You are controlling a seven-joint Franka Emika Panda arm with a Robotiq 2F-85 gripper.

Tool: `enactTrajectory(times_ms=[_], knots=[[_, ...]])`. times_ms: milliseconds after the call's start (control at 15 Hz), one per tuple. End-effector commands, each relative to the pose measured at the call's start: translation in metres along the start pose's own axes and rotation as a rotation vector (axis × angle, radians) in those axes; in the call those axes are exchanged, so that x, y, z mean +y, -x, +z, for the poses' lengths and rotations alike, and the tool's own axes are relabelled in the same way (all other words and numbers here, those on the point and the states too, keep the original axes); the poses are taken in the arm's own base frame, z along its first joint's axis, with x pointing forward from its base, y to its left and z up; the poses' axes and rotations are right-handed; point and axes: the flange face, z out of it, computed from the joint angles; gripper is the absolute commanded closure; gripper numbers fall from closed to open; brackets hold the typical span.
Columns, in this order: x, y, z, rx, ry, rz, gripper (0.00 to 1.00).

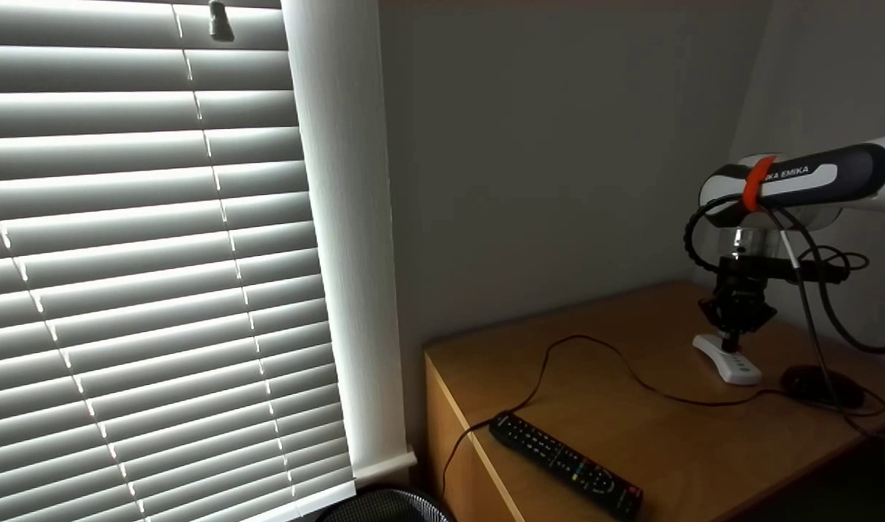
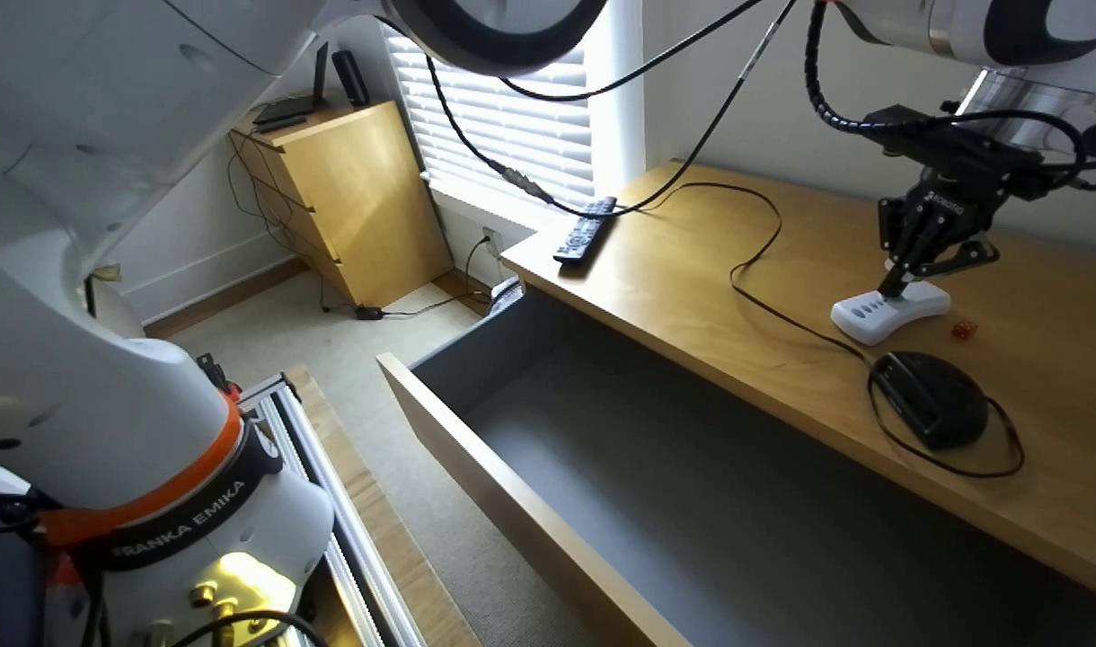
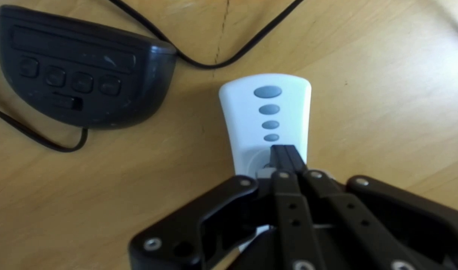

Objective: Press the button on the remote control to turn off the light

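The white remote control [image 3: 244,120] lies on the wooden dresser top. It also shows in both exterior views [image 1: 740,368] [image 2: 927,300]. Several grey oval buttons [image 3: 267,92] run down its wider end in the wrist view. A round area [image 3: 256,162] on its middle is partly hidden by the fingers. My gripper [image 3: 287,152] is shut, its two fingertips together with nothing between them. It points down onto the middle of the remote in both exterior views [image 1: 730,346] [image 2: 891,289]. The tips look in contact or very close; I cannot tell whether they press.
A dark rounded device [image 3: 82,71] with a cable sits beside the remote. A long black remote [image 1: 566,464] lies near the dresser's edge. A small orange object [image 2: 964,330] is near the white remote. The drawer [image 2: 512,503] is pulled open. Blinds [image 1: 145,254] cover the window.
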Motion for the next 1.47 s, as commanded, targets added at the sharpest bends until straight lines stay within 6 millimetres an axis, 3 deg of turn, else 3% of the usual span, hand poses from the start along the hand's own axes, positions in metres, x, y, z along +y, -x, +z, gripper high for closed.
enactTrajectory(times_ms=[0,333,733,867,1267,1400], knots=[[0.003,-0.005,0.009,-0.028,-0.012,0.009,1.00],[0.000,-0.008,0.029,-0.082,0.007,0.008,1.00],[-0.001,-0.003,-0.015,0.061,0.010,0.046,1.00],[-0.005,0.001,-0.015,0.104,0.027,0.044,1.00],[-0.038,0.010,0.009,0.263,0.078,0.082,1.00],[-0.049,0.017,0.004,0.345,0.061,0.136,1.00]])
